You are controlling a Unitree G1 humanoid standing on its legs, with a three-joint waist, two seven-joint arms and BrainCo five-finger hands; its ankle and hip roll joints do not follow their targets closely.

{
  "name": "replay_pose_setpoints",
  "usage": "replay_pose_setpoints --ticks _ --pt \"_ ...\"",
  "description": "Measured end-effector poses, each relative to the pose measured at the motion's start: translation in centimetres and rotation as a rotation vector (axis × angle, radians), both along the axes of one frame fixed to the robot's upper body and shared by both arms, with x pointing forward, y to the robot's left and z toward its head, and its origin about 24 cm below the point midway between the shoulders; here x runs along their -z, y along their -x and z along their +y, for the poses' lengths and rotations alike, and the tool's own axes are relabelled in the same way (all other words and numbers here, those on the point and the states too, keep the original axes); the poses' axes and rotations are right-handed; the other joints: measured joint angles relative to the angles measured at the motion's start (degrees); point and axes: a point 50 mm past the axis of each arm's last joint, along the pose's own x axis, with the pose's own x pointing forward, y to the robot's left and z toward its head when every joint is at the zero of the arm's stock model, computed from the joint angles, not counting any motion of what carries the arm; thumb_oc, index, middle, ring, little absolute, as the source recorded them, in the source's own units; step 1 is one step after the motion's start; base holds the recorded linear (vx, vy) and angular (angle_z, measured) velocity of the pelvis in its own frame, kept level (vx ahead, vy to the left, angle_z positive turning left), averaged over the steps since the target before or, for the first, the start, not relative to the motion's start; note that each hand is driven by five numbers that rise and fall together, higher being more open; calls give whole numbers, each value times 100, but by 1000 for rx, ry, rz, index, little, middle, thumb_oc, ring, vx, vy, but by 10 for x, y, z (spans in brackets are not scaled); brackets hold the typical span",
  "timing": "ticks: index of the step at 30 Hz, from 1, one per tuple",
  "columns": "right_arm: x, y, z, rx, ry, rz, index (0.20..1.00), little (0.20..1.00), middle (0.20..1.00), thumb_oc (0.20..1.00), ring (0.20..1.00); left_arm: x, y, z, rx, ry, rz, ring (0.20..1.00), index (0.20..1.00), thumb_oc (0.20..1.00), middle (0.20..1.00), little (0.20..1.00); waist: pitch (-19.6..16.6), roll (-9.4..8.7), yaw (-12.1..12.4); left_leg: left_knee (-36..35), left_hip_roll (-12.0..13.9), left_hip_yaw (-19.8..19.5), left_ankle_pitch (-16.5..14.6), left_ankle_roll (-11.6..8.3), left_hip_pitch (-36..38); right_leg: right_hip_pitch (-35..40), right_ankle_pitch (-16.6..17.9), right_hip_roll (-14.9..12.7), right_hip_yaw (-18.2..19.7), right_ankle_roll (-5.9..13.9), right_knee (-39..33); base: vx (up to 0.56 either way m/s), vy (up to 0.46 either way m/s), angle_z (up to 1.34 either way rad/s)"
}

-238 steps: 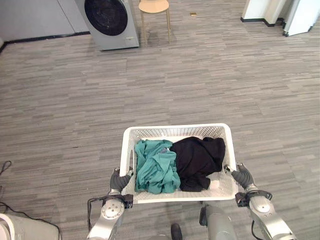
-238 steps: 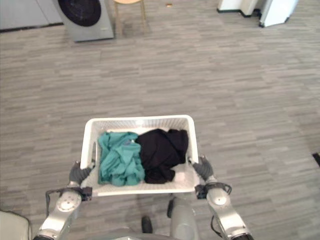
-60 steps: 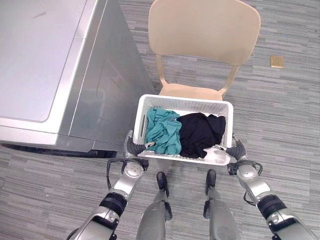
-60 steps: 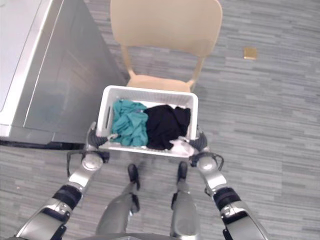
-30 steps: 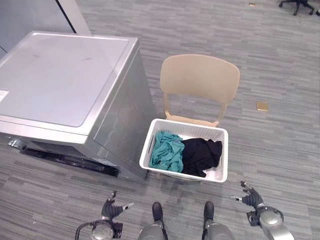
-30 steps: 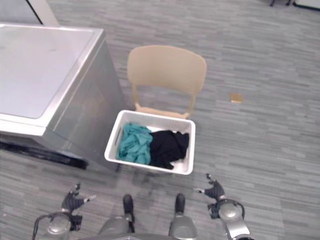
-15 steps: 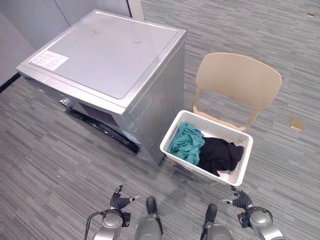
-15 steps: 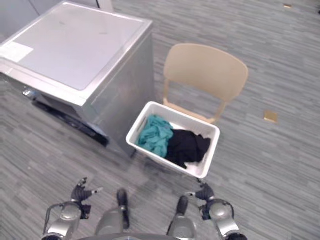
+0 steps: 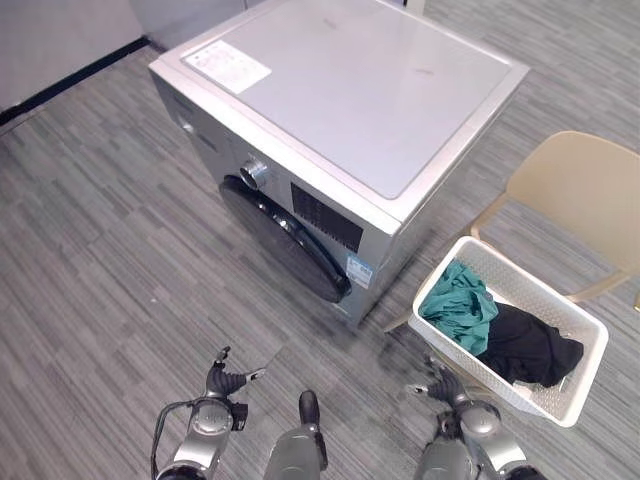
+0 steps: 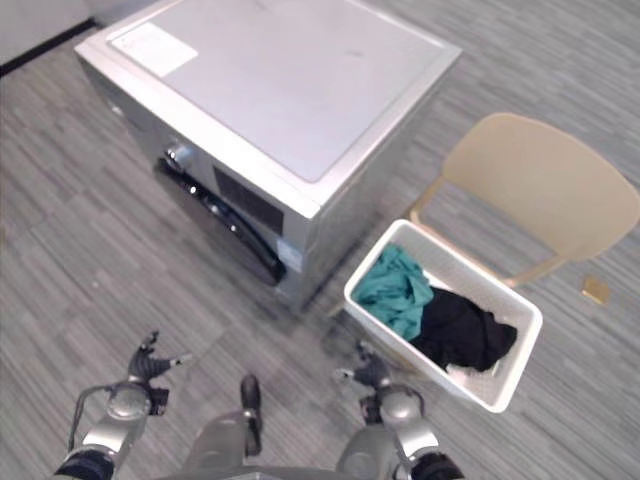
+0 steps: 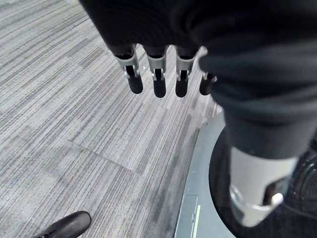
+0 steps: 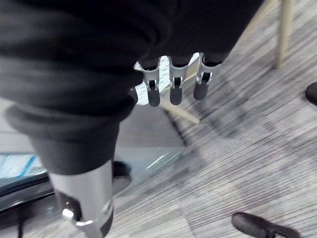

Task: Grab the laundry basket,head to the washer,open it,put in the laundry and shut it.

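the white perforated plastic laundry basket (image 9: 565,385) sits on the beige moulded chair (image 9: 580,190), just beside the silver front-loading washer (image 9: 360,110), with a teal garment (image 9: 458,305) and a black garment (image 9: 530,345) inside. the washer's dark round door (image 9: 285,240) is shut, and grey striped carpet floor (image 9: 110,260) lies open before it. the left hand (image 9: 222,380) and right hand (image 9: 447,385) hang low, fingers (image 11: 156,82) straight and loose, holding nothing.
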Motion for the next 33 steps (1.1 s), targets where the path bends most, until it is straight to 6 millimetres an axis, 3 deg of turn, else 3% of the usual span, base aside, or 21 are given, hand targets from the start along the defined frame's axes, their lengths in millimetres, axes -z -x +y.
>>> replay_pose_setpoints --ticks 2,3,4,5,7,13,20,29,33 --pt "-4 -5 7 -52 12 -12 1000 1000 1000 1000 1000 0 0 -4 12 9 -6 1000 1000 1000 1000 1000 -16 -121 43 -276 -181 11 45 -1 204 -159 -157 650 -262 -202 -215 124 100 39" --pt "-9 -12 7 -81 27 -38 1000 1000 1000 1000 1000 4 1 -11 17 28 3 1000 1000 1000 1000 1000 2 -9 -2 -296 -188 -147 54 -13 204 -52 -190 822 -198 -277 -479 114 56 48" --pt "-13 -17 6 -86 32 -57 1000 1000 1000 1000 1000 5 1 -17 30 43 4 1000 1000 1000 1000 1000 -24 52 -5 -314 -209 -268 98 -46 193 82 -95 873 -204 -136 -713 58 12 39" --pt "-19 -25 5 -90 35 -79 1000 1000 1000 1000 1000 7 2 -22 32 59 2 1000 1000 1000 1000 1000 -1 152 51 -343 -224 -318 199 -110 159 143 -58 970 -207 -120 -794 70 14 36" --pt "-31 -39 8 -122 39 -136 1000 1000 1000 1000 1000 11 6 -31 29 86 16 1000 1000 1000 1000 1000 41 342 76 -355 -221 -555 258 -182 168 275 -53 1008 -246 -176 -862 86 -7 48" --pt "-54 -65 25 -204 32 -219 1000 1000 1000 1000 1000 18 20 -31 19 95 52 1000 1000 1000 1000 1000 14 475 327 -392 -214 -717 297 -194 269 691 -51 1051 -491 -186 -1264 53 -36 26" --pt "-79 -88 42 -252 31 -309 1000 1000 1000 1000 1000 16 16 -30 15 95 41 1000 1000 1000 1000 1000 -11 513 544 -438 -241 -890 298 -196 154 715 -41 1040 -679 -174 -1413 -35 -16 15" --pt "-106 -106 36 -70 -20 -442 1000 1000 1000 1000 1000 6 -3 -32 14 70 -29 1000 1000 1000 1000 1000 22 528 808 -276 -235 -909 332 -204 -468 153 40 1031 -685 -187 -1347 -91 20 1" --pt "-114 -112 35 -16 -11 -491 1000 1000 1000 1000 1000 1 -7 -30 -8 84 -74 1000 1000 1000 1000 1000 260 547 853 -247 -262 -984 343 -219 -558 111 43 1008 -753 -180 -1328 -40 44 8"
